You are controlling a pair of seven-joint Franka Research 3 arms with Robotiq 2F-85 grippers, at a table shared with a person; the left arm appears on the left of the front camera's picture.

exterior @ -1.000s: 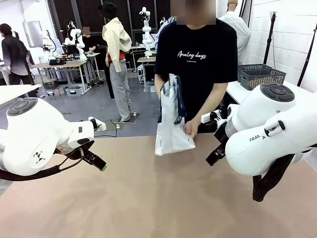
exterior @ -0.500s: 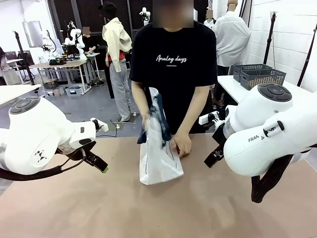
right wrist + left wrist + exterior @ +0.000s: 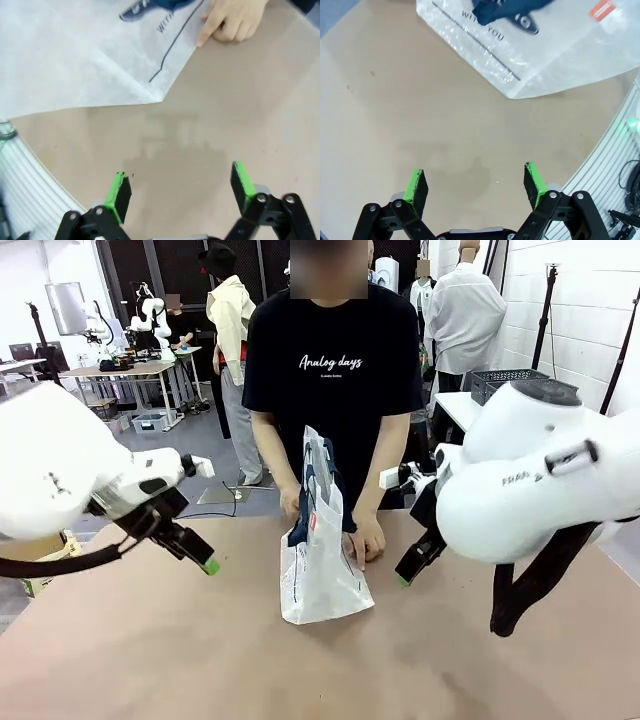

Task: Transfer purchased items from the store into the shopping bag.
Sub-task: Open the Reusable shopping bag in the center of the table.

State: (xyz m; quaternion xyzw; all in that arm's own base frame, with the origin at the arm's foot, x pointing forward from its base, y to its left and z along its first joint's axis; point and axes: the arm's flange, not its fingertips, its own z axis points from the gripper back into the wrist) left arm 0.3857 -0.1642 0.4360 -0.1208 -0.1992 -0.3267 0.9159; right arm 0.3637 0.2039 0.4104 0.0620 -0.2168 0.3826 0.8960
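The shopping bag [image 3: 322,575] stands upright on the brown table in the middle, white-translucent with navy handles and a small red tag. The person at the far side steadies it, one hand [image 3: 368,538] at its base. My left gripper [image 3: 196,553] hangs open to the bag's left, above bare table. On the bag's other side my right gripper [image 3: 410,568] is open too, close to the person's hand. The left wrist view has the bag [image 3: 560,55] beyond the open gripper [image 3: 476,182]. The right wrist view has the bag [image 3: 75,60], a hand [image 3: 232,22] and the open gripper [image 3: 180,187]. The store and the purchased items are out of view.
The brown table [image 3: 300,670] is bare in front of the bag. Its edge and a ribbed floor strip [image 3: 615,150] lie near the left gripper. A dark grey slotted crate [image 3: 488,382] stands on a white side table behind the person.
The person has stepped to picture left and set the bag down upright on the table. The left arm has risen and the right has shifted slightly inward toward the bag, both jaws still open.
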